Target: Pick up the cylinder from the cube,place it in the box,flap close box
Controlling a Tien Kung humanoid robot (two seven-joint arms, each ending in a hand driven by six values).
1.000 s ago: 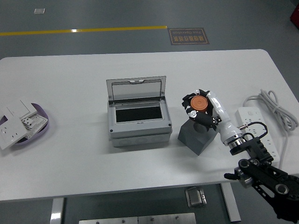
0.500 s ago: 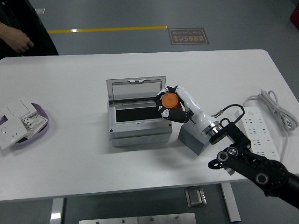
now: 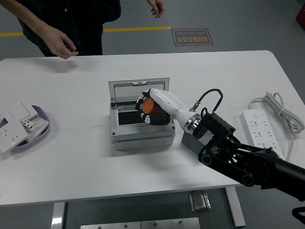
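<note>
Right hand (image 3: 151, 110) fingers clamped on orange cylinder (image 3: 148, 106), held over open grey box (image 3: 141, 125) interior for release; lid (image 3: 138, 90) upright, awaiting closing.

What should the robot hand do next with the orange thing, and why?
Probably lower it a little and let go. The right hand holds the orange cylinder over the dark opening of the grey box, whose lid stands open behind it, so the cylinder looks ready to drop in.
</note>
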